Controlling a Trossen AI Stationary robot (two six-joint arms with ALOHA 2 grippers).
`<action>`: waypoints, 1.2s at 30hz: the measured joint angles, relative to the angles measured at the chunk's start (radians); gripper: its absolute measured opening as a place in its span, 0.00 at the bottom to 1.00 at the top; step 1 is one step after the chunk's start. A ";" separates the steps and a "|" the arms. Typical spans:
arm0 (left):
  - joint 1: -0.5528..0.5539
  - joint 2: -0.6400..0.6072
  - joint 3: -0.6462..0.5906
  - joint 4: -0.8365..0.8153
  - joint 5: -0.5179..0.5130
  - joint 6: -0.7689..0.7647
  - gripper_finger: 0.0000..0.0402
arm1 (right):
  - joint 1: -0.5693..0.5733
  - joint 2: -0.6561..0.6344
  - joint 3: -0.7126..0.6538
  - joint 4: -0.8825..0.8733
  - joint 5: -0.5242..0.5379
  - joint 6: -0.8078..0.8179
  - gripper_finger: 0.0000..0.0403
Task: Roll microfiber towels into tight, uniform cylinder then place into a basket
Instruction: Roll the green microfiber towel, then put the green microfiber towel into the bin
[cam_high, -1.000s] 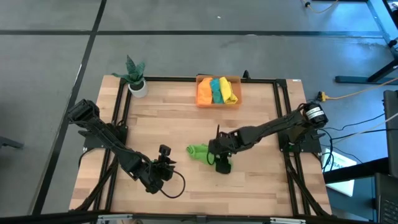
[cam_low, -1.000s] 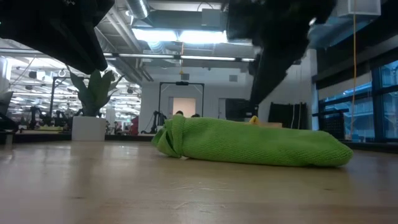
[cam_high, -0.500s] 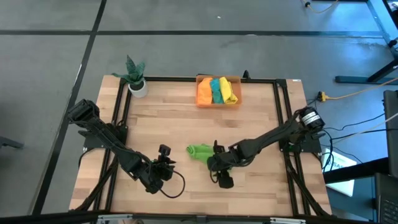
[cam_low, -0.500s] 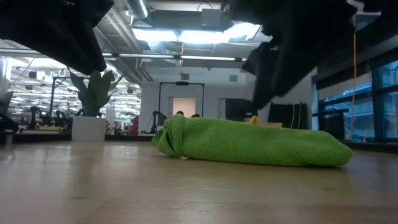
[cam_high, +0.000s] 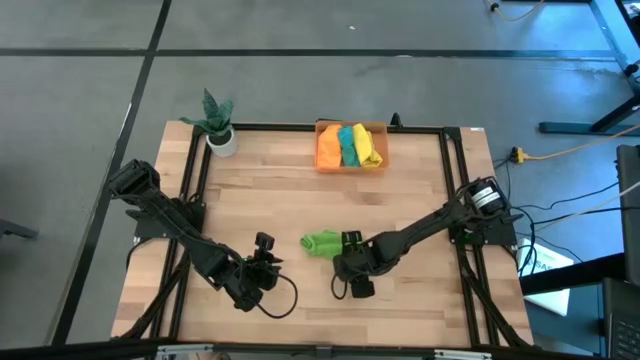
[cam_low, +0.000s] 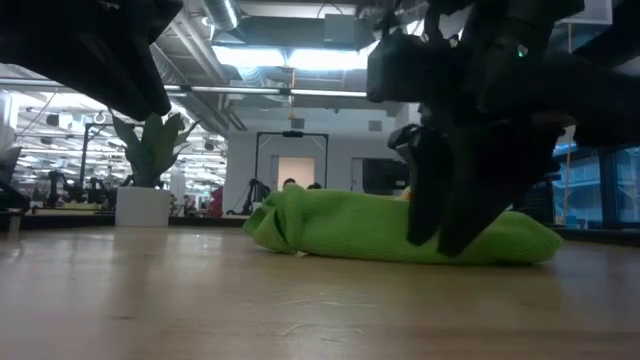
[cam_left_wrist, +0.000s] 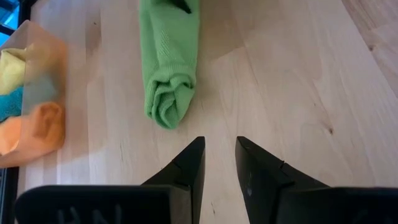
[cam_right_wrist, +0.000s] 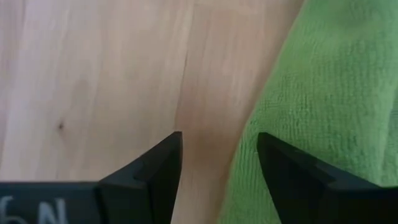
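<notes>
- Three rolled towels, orange (cam_high: 328, 147), teal (cam_high: 349, 146) and yellow (cam_high: 369, 145), already lying side by side in the orange basket (cam_high: 351, 126) at the far edge of the worktop (cam_high: 280, 190).
- Light green towel (cam_high: 320, 242) rolled into a cylinder, lying on the worktop near the middle, well apart from the basket (roll looks fairly tight, one end a bit bunched).
- Right gripper (cam_high: 352, 287) low at the worktop, right at one end of the green roll, fingers (cam_right_wrist: 158, 168) spread wide with bare wood between them, towel edge just beside one finger; nothing held.
- Left gripper (cam_high: 270, 268) parked near the front-left, pointing at the roll's other end, fingers (cam_left_wrist: 189, 165) slightly apart, empty.
- Judged nearly done: three of four stowed; left to do: pick up the green roll, carry it to the basket, set it beside the others.
- Potted plant (cam_high: 217, 120) at far-left corner, not involved.
</notes>
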 joint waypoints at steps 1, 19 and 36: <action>0.002 0.000 0.000 0.000 0.000 0.000 0.20 | 0.000 -0.003 0.010 -0.023 0.000 0.001 0.52; 0.010 0.000 0.000 -0.001 0.000 0.001 0.20 | 0.023 0.005 0.063 -0.179 0.154 0.081 0.52; 0.010 0.000 0.000 0.000 0.000 0.000 0.20 | 0.018 0.029 -0.063 -0.088 0.247 0.192 0.52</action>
